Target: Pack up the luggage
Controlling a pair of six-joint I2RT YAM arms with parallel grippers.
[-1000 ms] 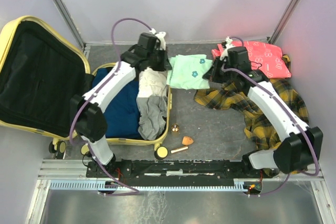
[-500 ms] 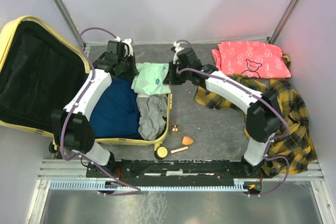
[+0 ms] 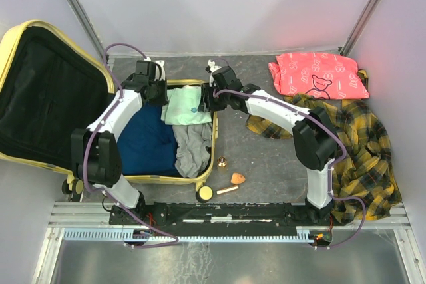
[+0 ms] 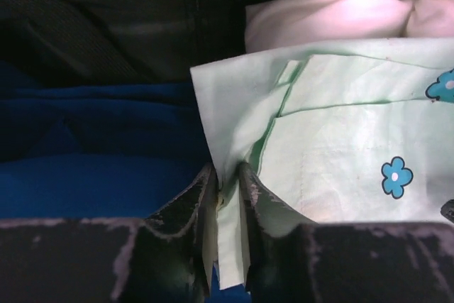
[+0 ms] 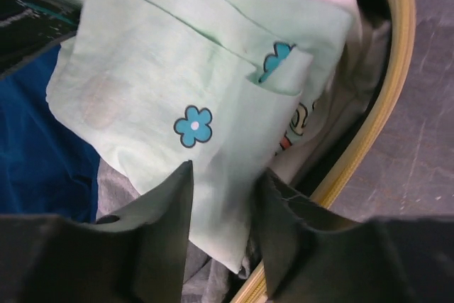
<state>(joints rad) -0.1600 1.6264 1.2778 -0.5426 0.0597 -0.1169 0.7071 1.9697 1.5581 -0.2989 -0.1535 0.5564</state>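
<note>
The luggage [image 3: 20,34] lies open at the left, its lid propped back and black lining showing. In its base lie a blue garment [image 3: 146,139], a grey garment [image 3: 193,145] and a white one [image 4: 326,8]. A mint green shirt [image 3: 186,106] with blue flowers rests on top of them by the right rim. My left gripper [image 3: 162,91] pinches the shirt's left edge [image 4: 340,125], with a strip of cloth between its nearly closed fingers [image 4: 227,175]. My right gripper [image 3: 206,101] sits over the shirt's right side [image 5: 156,76], jaws apart [image 5: 223,175], cloth lying under and between them.
A pink shirt [image 3: 318,74] and a yellow plaid shirt [image 3: 359,138] lie on the table at the right. A small brass bell [image 3: 222,162], an orange piece [image 3: 238,178] and a short stick [image 3: 226,190] lie near the suitcase's front right wheel [image 3: 204,193]. The yellow rim [image 5: 386,125] runs beside my right fingers.
Both arms carried the green shirt leftward from the table into the suitcase and lowered it onto the clothes. The right jaws have parted; the left have loosened slightly.
</note>
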